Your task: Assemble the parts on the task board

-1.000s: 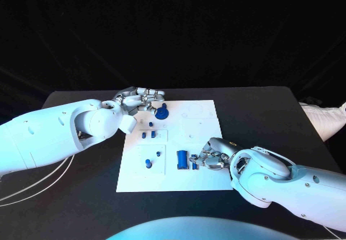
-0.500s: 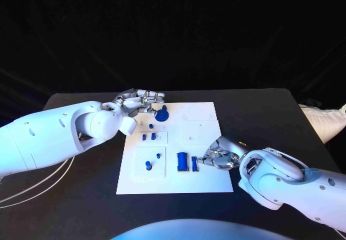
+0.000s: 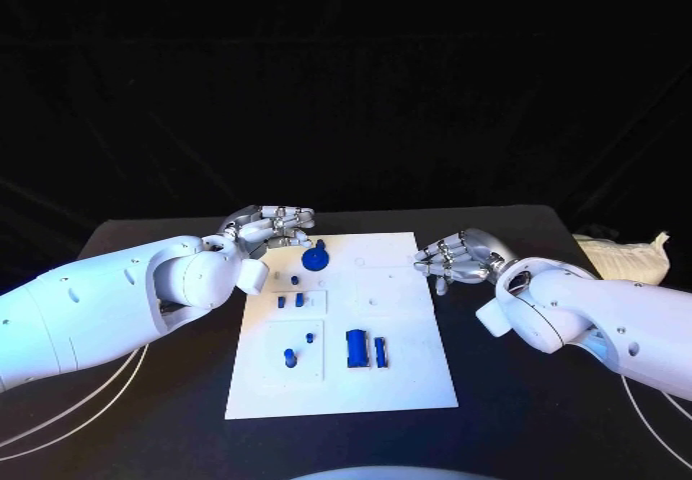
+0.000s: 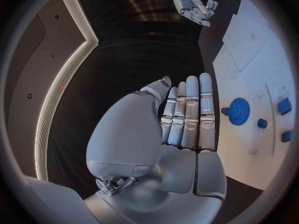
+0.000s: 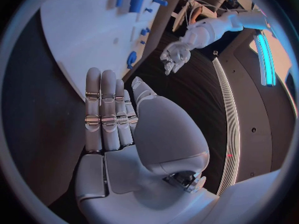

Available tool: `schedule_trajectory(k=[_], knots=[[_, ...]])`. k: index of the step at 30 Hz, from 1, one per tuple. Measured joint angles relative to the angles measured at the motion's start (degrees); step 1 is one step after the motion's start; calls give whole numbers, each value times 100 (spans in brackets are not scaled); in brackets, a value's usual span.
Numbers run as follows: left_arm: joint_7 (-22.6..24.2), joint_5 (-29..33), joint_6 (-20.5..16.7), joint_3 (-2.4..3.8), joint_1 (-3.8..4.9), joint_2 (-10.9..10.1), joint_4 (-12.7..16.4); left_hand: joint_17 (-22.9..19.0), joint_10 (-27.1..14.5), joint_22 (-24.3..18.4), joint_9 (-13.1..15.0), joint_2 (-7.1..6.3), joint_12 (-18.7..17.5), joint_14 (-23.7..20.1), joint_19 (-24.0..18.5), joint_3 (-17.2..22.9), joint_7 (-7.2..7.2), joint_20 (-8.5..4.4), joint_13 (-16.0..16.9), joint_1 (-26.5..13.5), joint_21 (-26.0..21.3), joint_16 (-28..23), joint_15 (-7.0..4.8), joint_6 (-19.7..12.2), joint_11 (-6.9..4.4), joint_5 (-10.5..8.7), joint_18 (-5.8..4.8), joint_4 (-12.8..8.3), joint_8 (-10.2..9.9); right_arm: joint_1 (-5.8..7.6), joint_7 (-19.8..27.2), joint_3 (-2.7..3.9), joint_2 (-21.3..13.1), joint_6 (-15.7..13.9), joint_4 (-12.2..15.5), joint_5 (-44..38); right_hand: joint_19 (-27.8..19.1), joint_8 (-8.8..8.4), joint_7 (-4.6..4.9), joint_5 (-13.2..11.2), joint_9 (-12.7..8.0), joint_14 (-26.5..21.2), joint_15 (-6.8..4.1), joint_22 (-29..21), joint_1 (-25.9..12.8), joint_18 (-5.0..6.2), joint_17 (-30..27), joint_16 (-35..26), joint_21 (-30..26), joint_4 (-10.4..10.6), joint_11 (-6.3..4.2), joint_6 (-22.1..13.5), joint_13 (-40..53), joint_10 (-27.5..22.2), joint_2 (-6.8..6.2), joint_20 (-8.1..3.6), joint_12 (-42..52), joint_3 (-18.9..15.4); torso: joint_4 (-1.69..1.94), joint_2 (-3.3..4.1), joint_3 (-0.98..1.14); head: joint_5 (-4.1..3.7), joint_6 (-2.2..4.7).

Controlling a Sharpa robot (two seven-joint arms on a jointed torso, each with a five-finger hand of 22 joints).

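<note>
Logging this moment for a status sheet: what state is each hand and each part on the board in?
left hand: open, holding nothing, beside the board's far left corner
right hand: open, holding nothing, at the board's right edge
blue gear: flat on the task board
two blue blocks: side by side on the board, untouched
small blue pegs: on the board, ungripped

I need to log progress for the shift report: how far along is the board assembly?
Done: several blue parts, including a gear, sit on the task board. In hand: nothing; the left robot hand and right robot hand hold nothing, fingers extended. Left: a blue block and small pieces lie on the board.
</note>
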Motion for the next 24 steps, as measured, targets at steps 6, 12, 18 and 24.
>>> schedule_trajectory(k=[6,12,18,24], knots=[[351,244,-120,4,-84,173,-404,-719,125,-879,-6,2,-574,142,-487,49,41,223,-289,2,-919,-1676,189,-62,83,0,75,74,-112,122,1026,39,500,394,-1126,1531,-297,0,82,-99,-280,-489,331,-1017,176,-1,-1101,-1685,-1538,-93,214,-93,-1333,111,-60,341,-785,251,-43,-172,-34,-32,281],[663,455,-203,6,-174,413,-874,-1178,124,-1647,-11,2,-1046,-53,-826,-30,11,503,-299,2,-1583,-2696,444,-91,164,0,96,131,-281,145,1651,78,1006,701,-2085,2404,-71,0,95,-186,-626,-436,468,-1633,175,0,-1879,-2491,-2408,-291,302,-137,-2289,159,-59,508,-922,479,-82,-330,-37,-28,505],[875,591,-286,12,-231,597,-1124,-1392,155,-2056,-11,54,-1209,-41,-864,-116,11,541,-299,54,-1702,-3064,472,-90,195,0,96,108,-349,145,1961,89,1248,970,-2538,2704,316,0,129,-218,-781,-45,400,-1809,120,-1,-2163,-2619,-2600,-418,291,-69,-2667,219,-4,428,-922,605,-77,-432,-34,-21,614],[870,586,-326,12,-238,575,-1059,-1546,-993,-2541,-217,244,-1456,-1067,-1763,-493,-191,297,-499,-1456,-1911,-3258,332,-1121,58,-137,-41,-34,-661,130,1961,95,1204,923,-2449,2721,-784,-221,-62,-359,-979,-1239,124,-2060,-1470,-136,-2367,-2885,-2860,-671,140,-1065,-2975,-912,31,209,-1144,412,-54,-439,-29,-26,631]])
